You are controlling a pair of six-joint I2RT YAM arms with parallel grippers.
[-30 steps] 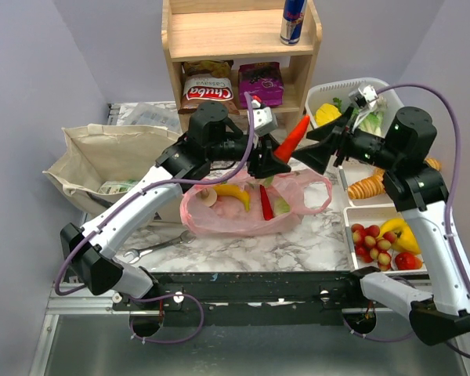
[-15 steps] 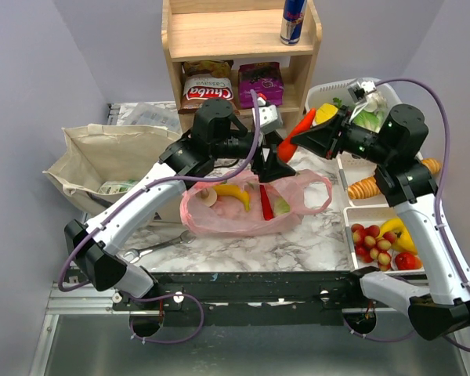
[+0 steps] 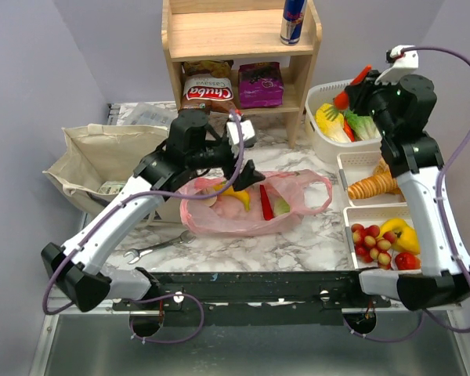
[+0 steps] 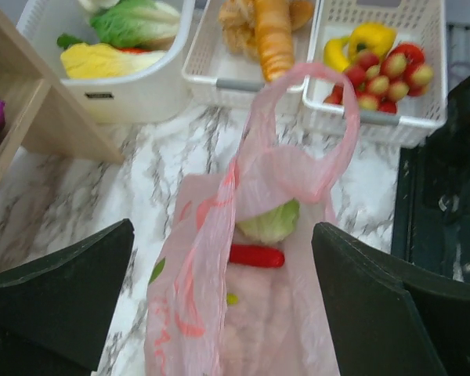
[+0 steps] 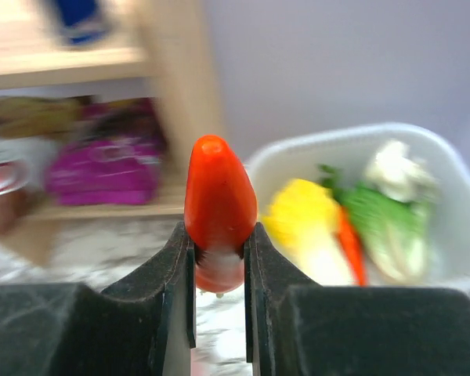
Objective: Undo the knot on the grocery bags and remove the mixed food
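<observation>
Right gripper (image 5: 219,252) is clamped on the carrot (image 5: 219,188), off right of the pink bag (image 3: 219,218). Left gripper (image 4: 223,274) hangs wide over it. Chuba chips (image 3: 207,92) sit behind it.

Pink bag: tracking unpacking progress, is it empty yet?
Not empty. A banana, a red pepper and a green fruit show through the pink bag.

Left arm's stretched forward and held well up, its tool (image 3: 244,174) with jaws spread wide. Right arm's up high, tool (image 5: 219,239) pinching a smooth orange tapered carrot (image 5: 218,192).
</observation>
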